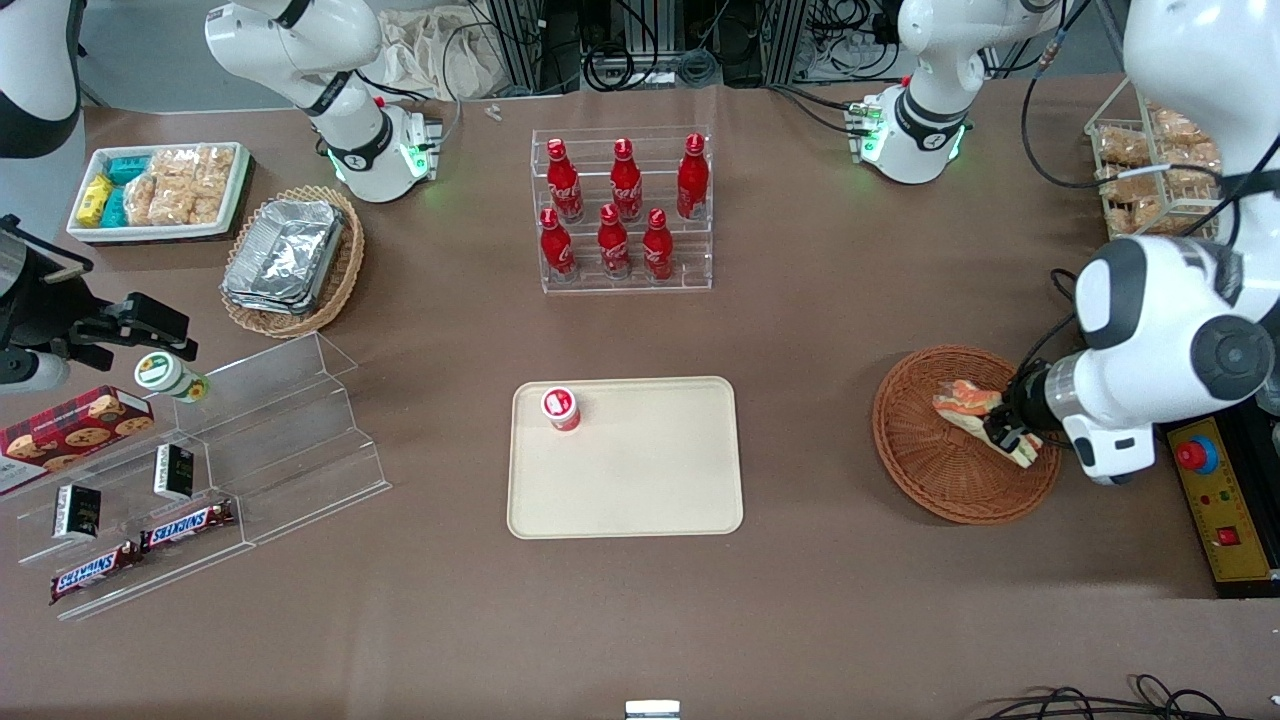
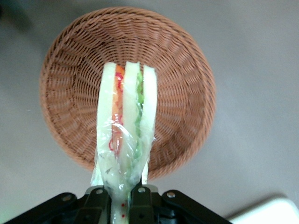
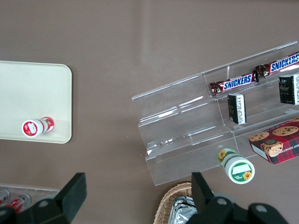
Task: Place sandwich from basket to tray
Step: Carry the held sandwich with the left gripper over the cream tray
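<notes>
My left gripper (image 1: 1008, 432) is shut on the sandwich (image 1: 968, 404), a plastic-wrapped wedge of pale bread with orange-red and green filling. It holds the wedge over the round reddish-brown wicker basket (image 1: 930, 470), at the rim nearest the working arm. In the left wrist view the sandwich (image 2: 126, 121) stands up between the fingers (image 2: 142, 203) of the gripper (image 2: 117, 193), with the empty basket (image 2: 187, 79) below it. The cream-beige tray (image 1: 640, 480) lies flat on the table beside the basket, toward the parked arm's end.
A small red-and-white capped cup (image 1: 561, 408) stands in one corner of the tray. A clear rack of red bottles (image 1: 622, 210) stands farther from the front camera than the tray. A yellow-and-black control box (image 1: 1225, 505) lies next to the basket at the working arm's end.
</notes>
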